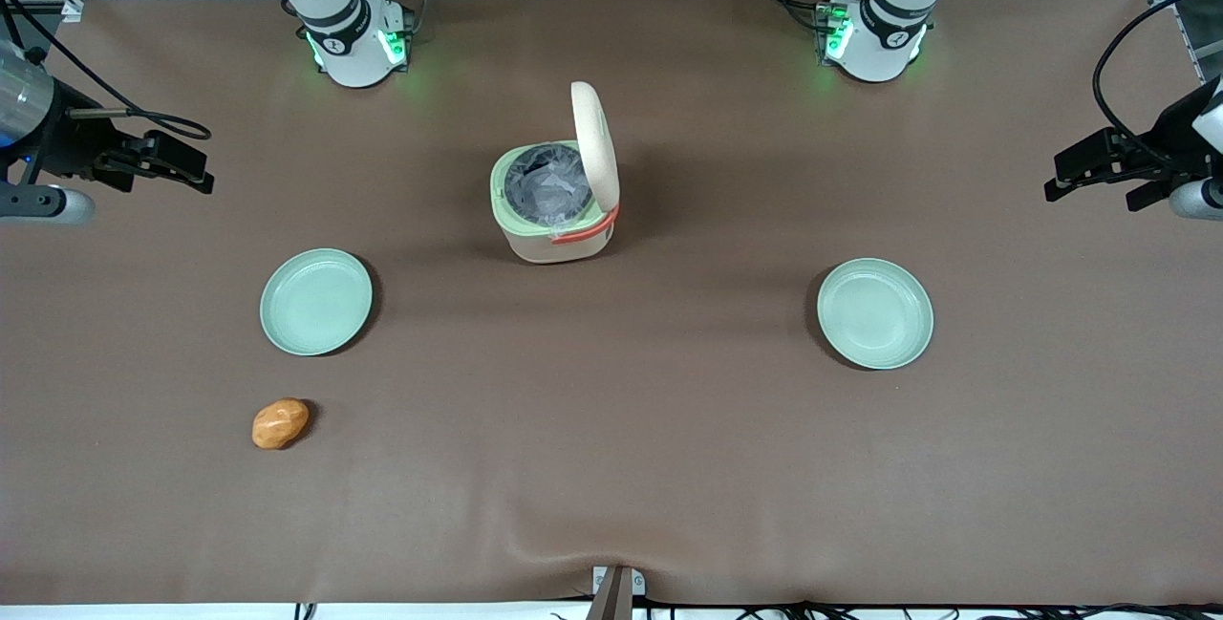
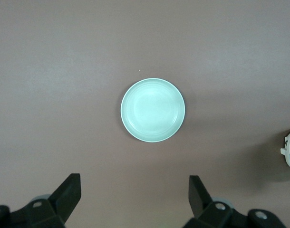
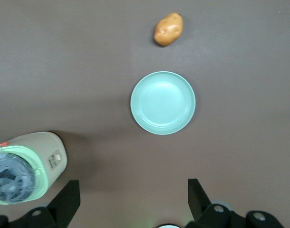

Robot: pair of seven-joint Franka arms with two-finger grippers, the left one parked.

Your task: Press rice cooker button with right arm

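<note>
The rice cooker (image 1: 552,219) stands in the middle of the table with its cream lid (image 1: 594,147) swung up, so the lined pot shows inside. An orange-red latch (image 1: 578,235) sits on its rim. The button shows on the cooker's side in the right wrist view. My right arm's gripper (image 1: 196,171) hangs above the table at the working arm's end, well away from the cooker. In the right wrist view the gripper (image 3: 134,187) is open with only bare table between its fingers (image 3: 66,197), and the cooker (image 3: 26,171) is off to one side of it.
A pale green plate (image 1: 316,302) (image 3: 163,102) lies below the working gripper, with a potato (image 1: 280,422) (image 3: 169,29) nearer the front camera than it. A second green plate (image 1: 875,312) (image 2: 153,110) lies toward the parked arm's end.
</note>
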